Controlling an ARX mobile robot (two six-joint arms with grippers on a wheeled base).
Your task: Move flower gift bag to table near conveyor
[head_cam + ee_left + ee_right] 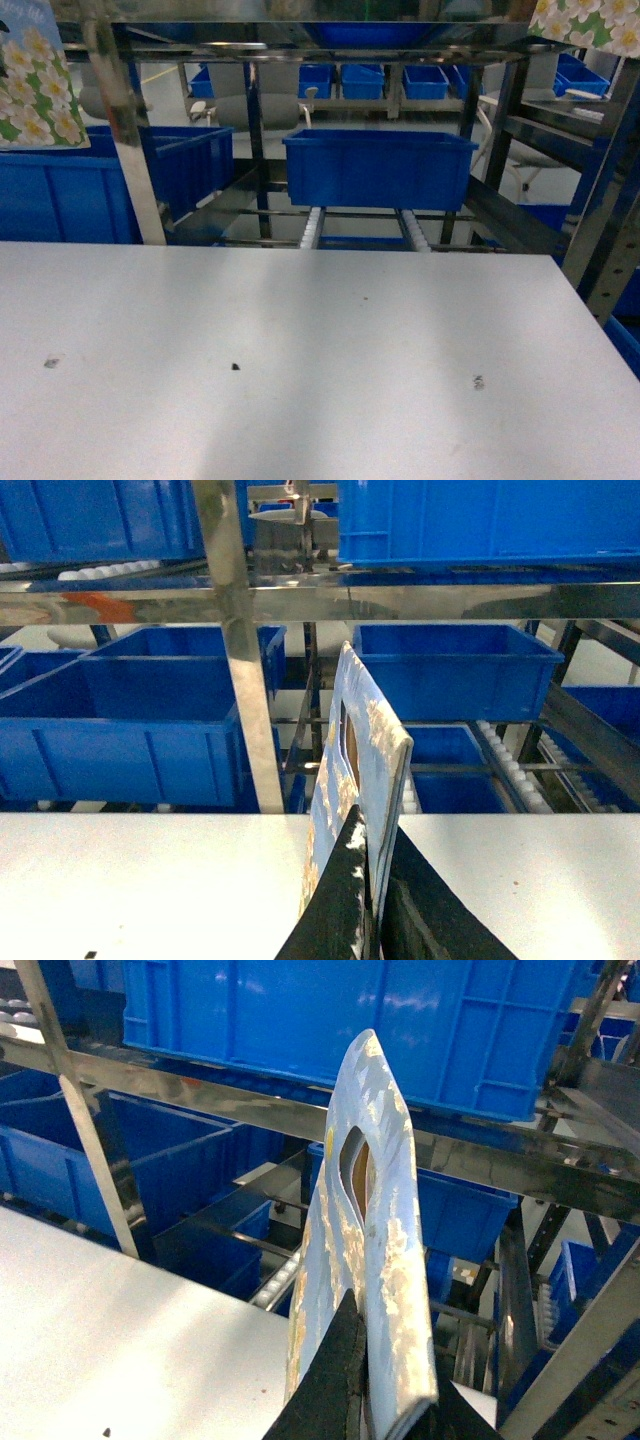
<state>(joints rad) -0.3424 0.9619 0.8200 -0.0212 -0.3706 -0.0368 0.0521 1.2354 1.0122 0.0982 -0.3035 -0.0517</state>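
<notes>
A flat floral flower gift bag (365,750) stands edge-on, and my left gripper (372,845) is shut on its lower part above the white table (150,880). My right gripper (385,1360) is likewise shut on a flower gift bag (365,1180), which has a cut-out handle. In the head view only the bags' corners show, one at the top left (35,80) and one at the top right (590,22), both raised high; the grippers themselves are out of frame. The conveyor (312,228), with its white rollers, runs behind the table's (320,350) far edge.
A blue bin (380,165) sits on the conveyor rollers at centre, and more blue bins (110,185) stand to the left. Steel frame posts (130,150) rise at the table's far edge, with a sloped rail (600,230) on the right. Small dark specks (236,366) dot the tabletop.
</notes>
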